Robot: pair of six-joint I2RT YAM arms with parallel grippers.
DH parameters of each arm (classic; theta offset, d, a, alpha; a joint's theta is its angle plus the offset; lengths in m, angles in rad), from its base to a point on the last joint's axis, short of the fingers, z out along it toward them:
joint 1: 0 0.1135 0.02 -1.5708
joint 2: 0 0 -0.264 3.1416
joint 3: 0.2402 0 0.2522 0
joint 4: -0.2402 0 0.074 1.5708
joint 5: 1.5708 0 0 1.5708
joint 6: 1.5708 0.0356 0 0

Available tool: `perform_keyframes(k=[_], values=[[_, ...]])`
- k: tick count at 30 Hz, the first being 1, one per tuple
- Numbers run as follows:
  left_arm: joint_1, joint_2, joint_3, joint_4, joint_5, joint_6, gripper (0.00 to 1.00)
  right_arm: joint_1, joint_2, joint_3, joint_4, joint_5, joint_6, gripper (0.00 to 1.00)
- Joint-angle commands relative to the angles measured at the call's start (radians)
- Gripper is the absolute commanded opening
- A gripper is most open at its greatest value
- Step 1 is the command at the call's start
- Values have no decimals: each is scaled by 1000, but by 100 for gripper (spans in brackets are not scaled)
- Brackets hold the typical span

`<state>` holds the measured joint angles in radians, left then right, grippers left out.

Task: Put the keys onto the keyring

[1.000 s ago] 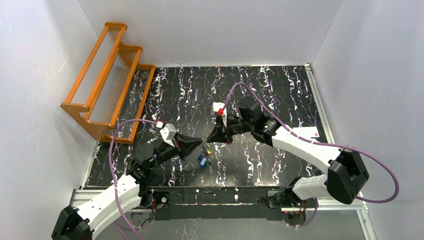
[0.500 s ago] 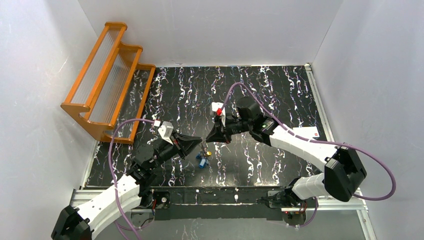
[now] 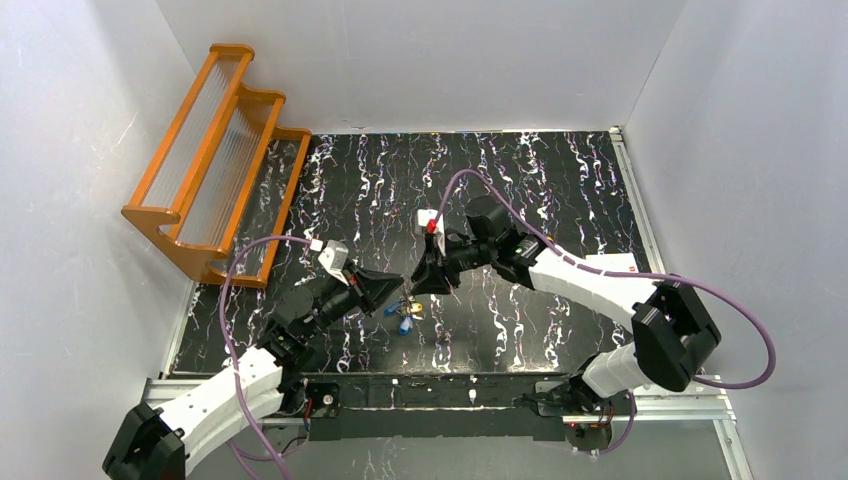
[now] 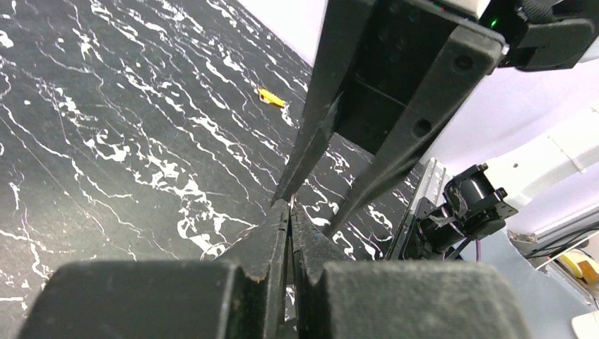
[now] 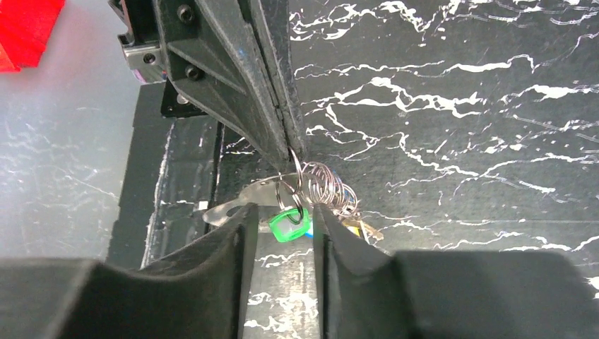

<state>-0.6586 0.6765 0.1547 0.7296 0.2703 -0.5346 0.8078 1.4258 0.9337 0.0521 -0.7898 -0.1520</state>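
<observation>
The left gripper (image 5: 291, 147) is pinched tight on the keyring (image 5: 323, 187), thin silver coils on a flat grey oval hanging below its tips. The right gripper (image 5: 282, 212), slightly parted, straddles the green key (image 5: 289, 229) and grips nothing.

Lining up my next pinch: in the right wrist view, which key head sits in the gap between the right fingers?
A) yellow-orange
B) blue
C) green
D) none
C: the green key head shows between the parted fingers of the right gripper, just under the keyring pinched by the left gripper.
</observation>
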Motion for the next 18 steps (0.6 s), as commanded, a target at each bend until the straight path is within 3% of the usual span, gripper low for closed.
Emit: perform_keyframes(k=[1, 3, 6, 13, 18], values=[[1, -40, 43, 71, -10, 36, 0, 4, -61, -37, 65, -12, 0, 52], [1, -55, 37, 72, -15, 44, 0, 4, -106, -75, 129, 7, 12, 62], [1, -68, 30, 71, -24, 50, 0, 4, -149, -101, 192, 18, 43, 67], [1, -52, 32, 70, -27, 41, 0, 4, -142, -73, 246, -10, 109, 66], [1, -43, 36, 70, -19, 40, 0, 4, -108, -52, 266, -11, 133, 57]])
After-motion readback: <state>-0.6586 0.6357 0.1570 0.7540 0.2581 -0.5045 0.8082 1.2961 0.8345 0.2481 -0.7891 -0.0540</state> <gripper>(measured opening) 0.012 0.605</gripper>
